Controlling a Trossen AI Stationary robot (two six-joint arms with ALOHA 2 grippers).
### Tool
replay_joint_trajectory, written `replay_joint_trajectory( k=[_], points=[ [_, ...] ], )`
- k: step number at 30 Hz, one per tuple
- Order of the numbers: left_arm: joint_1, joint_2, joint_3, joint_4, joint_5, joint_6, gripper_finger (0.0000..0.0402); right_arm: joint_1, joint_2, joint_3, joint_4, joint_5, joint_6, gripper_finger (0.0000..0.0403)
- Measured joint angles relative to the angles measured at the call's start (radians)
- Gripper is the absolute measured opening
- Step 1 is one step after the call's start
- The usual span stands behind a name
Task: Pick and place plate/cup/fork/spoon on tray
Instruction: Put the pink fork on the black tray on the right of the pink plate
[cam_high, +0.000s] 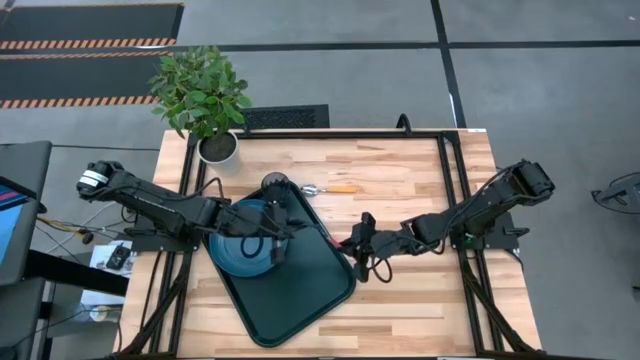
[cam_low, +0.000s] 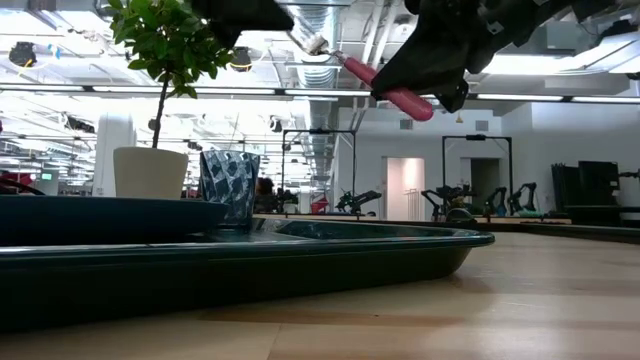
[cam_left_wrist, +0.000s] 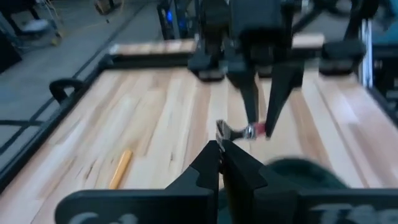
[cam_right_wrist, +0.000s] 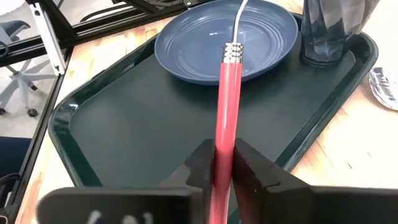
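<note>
The dark green tray lies slantwise at the table's middle. The blue-teal plate sits on its far left part, and the smoky cup stands upright at its far corner. The fork, red-pink handle and metal front, hangs in the air above the tray between my two grippers. My right gripper is shut on its handle and my left gripper is shut at its metal end. The orange-handled spoon lies flat on the bare wood beyond the tray. My left gripper pinches the fork's metal end at the very tips of its two shut fingers, coming from the table's left and slanting a little downward. The fork stays clear of the tray. My right gripper pinches the red-pink handle between its two fingers near the handle's free end. It comes from the table's right, slanting downward, with the fingers lying along the fork. The fork points away from it toward the plate, lifted clear of the tray.
A white pot with a green plant stands at the table's far left corner. Black frame rails run along the table's sides. Bare wood lies to the right of the tray and along the near edge.
</note>
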Motion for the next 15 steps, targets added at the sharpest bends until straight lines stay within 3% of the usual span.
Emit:
replay_joint_trajectory(
  k=[8, 12, 15],
  points=[
    [0.002, 0.0, 0.083, -0.262, 0.024, 0.023, 0.0, 0.0, 0.0, 0.0, 0.005, -0.001, -0.007, 0.0178],
    [0.006, 0.0, 0.172, -0.416, 0.127, 0.109, 0.0, 0.004, -0.015, 0.0, -0.001, -0.051, 0.015, 0.0212],
    [0.018, 0.0, 0.26, -0.58, 0.271, 0.163, 0.0, 0.016, -0.051, 0.0, -0.02, -0.109, 0.045, 0.0222]
  ],
)
